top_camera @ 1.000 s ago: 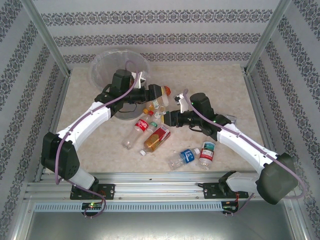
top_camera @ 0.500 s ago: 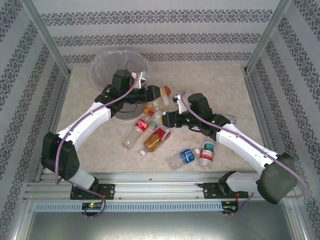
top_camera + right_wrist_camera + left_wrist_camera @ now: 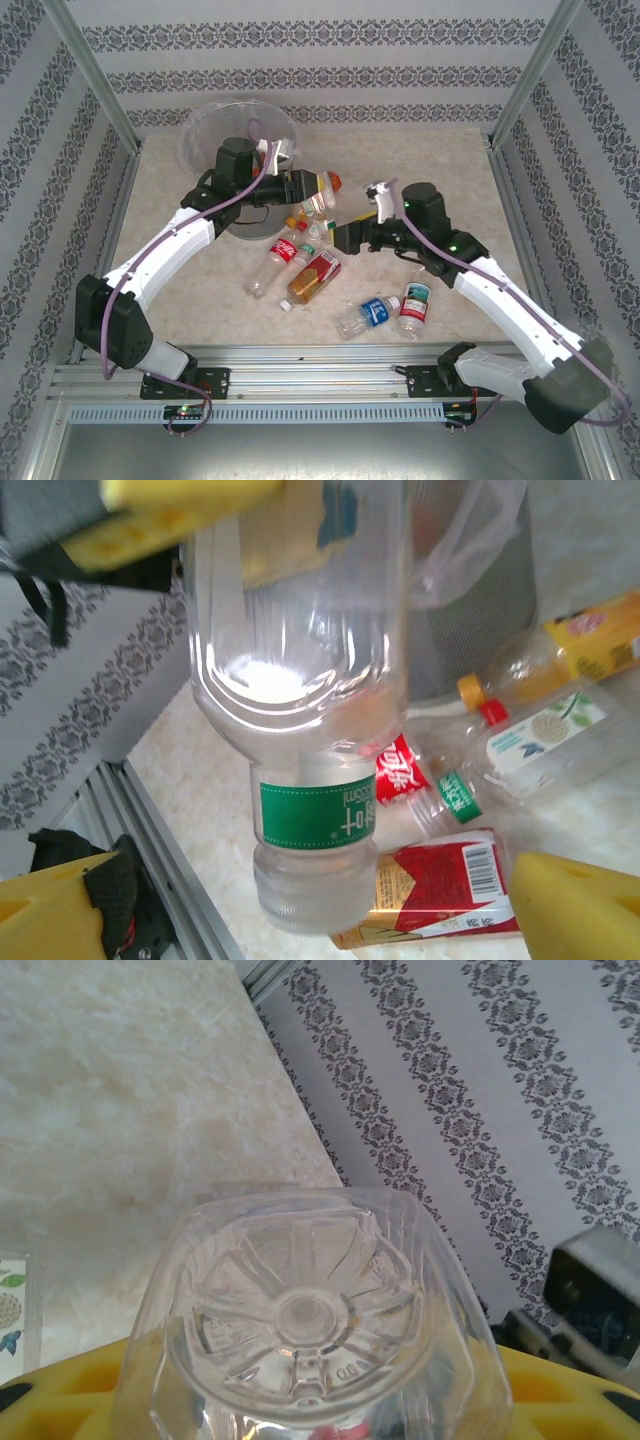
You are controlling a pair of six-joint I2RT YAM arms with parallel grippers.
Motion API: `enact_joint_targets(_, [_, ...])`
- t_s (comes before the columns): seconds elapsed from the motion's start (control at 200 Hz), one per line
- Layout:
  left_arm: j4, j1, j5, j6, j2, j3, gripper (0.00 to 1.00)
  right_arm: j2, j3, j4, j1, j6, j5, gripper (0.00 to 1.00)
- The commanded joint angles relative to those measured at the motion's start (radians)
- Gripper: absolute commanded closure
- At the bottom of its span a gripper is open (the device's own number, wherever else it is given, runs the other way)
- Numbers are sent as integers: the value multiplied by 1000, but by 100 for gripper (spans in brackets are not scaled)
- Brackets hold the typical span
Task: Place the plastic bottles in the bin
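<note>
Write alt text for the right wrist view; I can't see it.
A clear bottle with a green label runs down the centre, cap lowest, gripped at top by the left claw. The right claw stands open either side of the cap; behind lie more bottles and the bin.

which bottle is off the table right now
The clear green-labelled bottle, clamped by the left gripper; the other bottles lie on the table.

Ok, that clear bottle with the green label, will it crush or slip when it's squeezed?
The clear bottle looks empty, so it is likely light. Its thin see-through walls will probably dent under pressure. The smooth, glossy plastic may slip in a loose grip.
</note>
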Motion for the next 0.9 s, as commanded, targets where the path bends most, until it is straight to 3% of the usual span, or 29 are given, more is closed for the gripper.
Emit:
enact_joint_targets(0.0, [-111, -12, -39, 142, -59, 96, 49, -55, 41, -12, -43, -14, -60, 2])
enact_joint_targets(0.32, [-544, -13, -379, 399, -17, 462, 49, -132, 61, 25, -75, -17, -77, 2])
enact_joint_targets(0.555, [-725, 11, -649, 557, 111, 746, 50, -130, 82, 35, -53, -35, -54, 2])
enact_joint_targets(0.764, [-782, 51, -803, 667, 245, 916, 50, -124, 89, -2, -29, -64, -14, 2])
enact_joint_targets(0.899, [-806, 108, -799, 675, 321, 973, 48, -130, 83, -10, -24, -68, -5, 2])
